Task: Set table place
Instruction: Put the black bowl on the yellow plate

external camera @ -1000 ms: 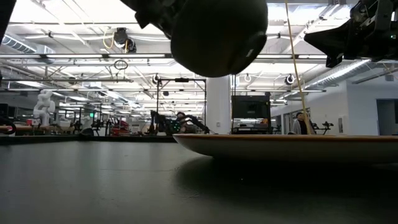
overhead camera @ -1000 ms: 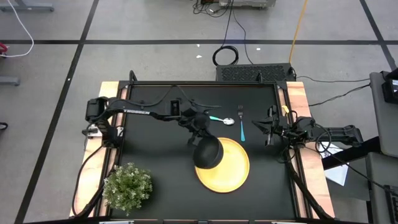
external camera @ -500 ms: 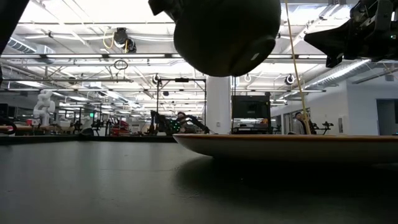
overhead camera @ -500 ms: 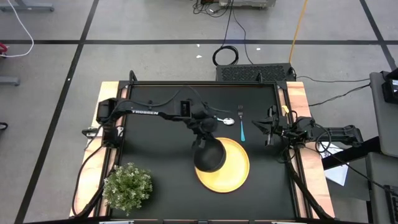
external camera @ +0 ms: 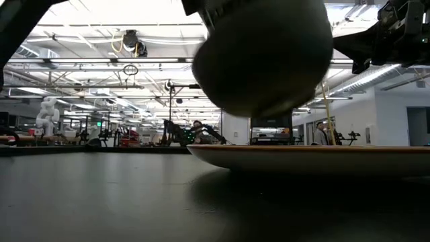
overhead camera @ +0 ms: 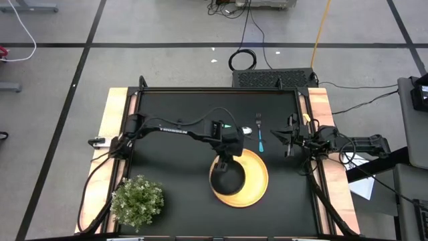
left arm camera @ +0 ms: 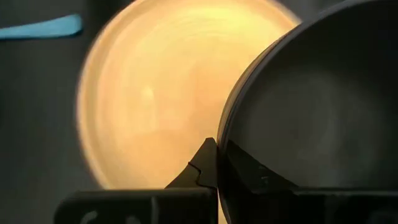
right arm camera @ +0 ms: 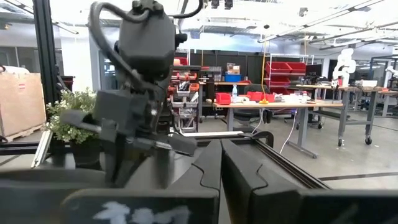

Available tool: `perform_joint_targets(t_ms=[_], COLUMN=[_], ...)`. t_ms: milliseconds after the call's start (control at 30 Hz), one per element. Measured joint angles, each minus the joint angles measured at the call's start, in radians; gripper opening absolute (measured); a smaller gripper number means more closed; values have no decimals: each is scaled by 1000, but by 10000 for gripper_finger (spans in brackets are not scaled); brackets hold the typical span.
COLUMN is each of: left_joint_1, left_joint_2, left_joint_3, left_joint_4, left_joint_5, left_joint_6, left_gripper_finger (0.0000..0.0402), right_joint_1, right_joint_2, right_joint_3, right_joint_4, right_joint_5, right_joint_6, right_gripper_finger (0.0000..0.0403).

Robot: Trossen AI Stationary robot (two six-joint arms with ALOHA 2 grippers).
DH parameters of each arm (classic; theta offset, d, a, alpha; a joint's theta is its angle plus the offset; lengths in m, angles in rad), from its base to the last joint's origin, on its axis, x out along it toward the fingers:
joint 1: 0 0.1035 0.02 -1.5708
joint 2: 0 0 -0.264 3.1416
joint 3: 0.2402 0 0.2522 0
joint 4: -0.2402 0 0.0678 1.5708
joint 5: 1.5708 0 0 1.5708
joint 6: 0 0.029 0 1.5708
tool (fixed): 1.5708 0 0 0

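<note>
The left end effector (overhead camera: 226, 152) pinches the black bowl (overhead camera: 225, 175) by its rim, directly above the yellow plate (overhead camera: 252, 181) (not touching); the right end effector (overhead camera: 286, 138), pressed together, waits.

This is a robotics lab in a big open industrial hall. Beyond the shut right gripper (right arm camera: 219, 163) stand grey metal-legged workbenches (right arm camera: 281, 102), red plastic storage bins (right arm camera: 283, 68) and a white humanoid robot figure (right arm camera: 344, 63). Behind the left gripper (external camera: 222, 5) run long ceiling strip lights (external camera: 101, 62), with other dark robot arms (external camera: 191, 132) on distant benches. Black cables (overhead camera: 242, 59) trail over grey concrete floor.
</note>
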Motion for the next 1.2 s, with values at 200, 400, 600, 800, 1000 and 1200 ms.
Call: perform_joint_targets(t_ms=[200,400,600,800,1000,1200], left_joint_1=[-7,-6,7,9,7,1], left_joint_2=[90,127,128,130,130,141], left_joint_3=[155,272,292,272,271,271], left_joint_4=[-144,-258,-285,-321,-331,-296], left_joint_5=[-182,-208,-123,-105,-120,-129], left_joint_6=[-8,13,11,-9,-21,-17], left_gripper_finger=[4,4,4,4,4,4], right_joint_1=[0,0,0,0,0,0], right_joint_2=[0,0,0,0,0,0], right_joint_3=[0,0,0,0,0,0], right_joint_4=[-2,-2,-2,-3,-3,-3], right_joint_5=[0,0,0,0,0,0], right_joint_6=[0,0,0,1,1,19], right_gripper_finger=[0,0,0,0,0,0])
